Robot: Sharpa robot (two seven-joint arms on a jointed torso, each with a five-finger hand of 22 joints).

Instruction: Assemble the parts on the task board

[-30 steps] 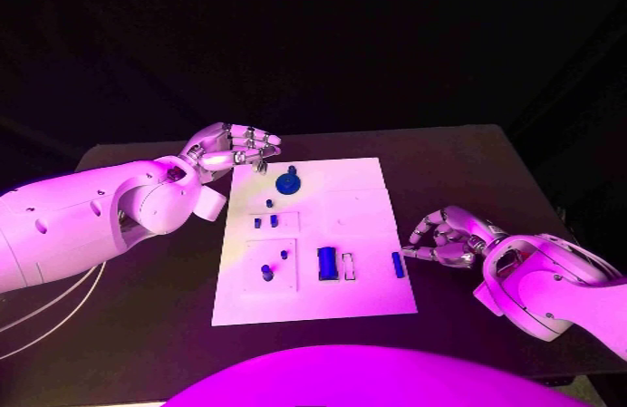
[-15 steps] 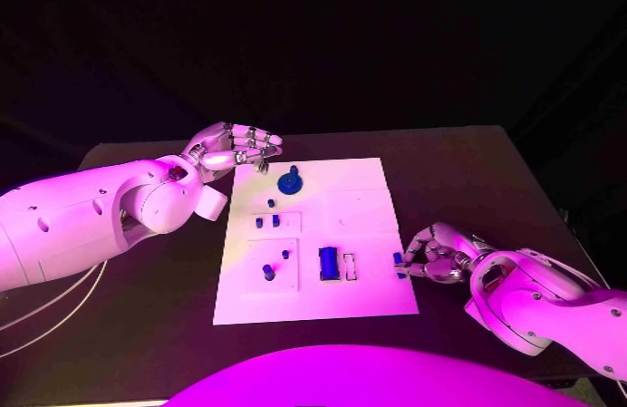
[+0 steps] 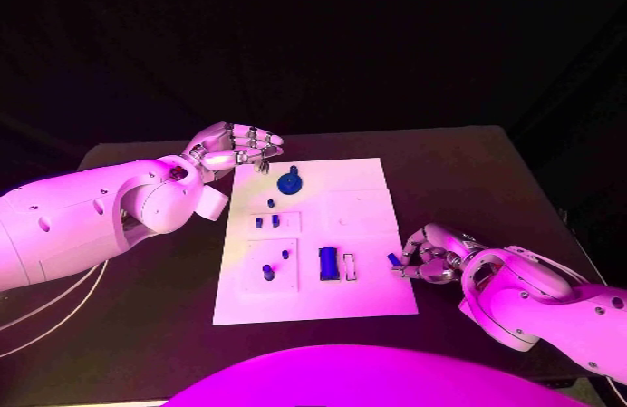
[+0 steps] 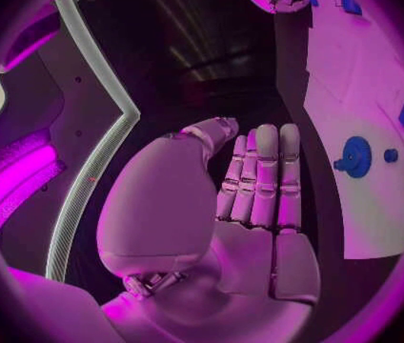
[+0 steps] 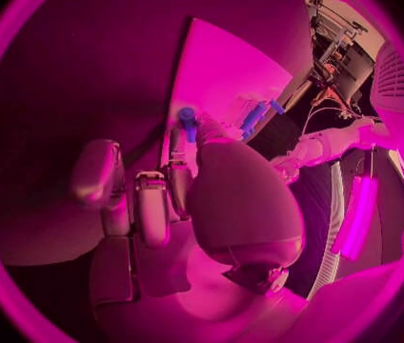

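Several small blue parts (image 3: 327, 263), white rectangular task board (image 3: 366, 208)

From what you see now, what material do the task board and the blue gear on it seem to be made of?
The task board looks like matte white plastic or coated sheet: flat, thin-edged, no glare. The blue gear looks like moulded or printed plastic: solid colour, toothed rim seen in the left wrist view, dull surface. Neither can be settled for sure.
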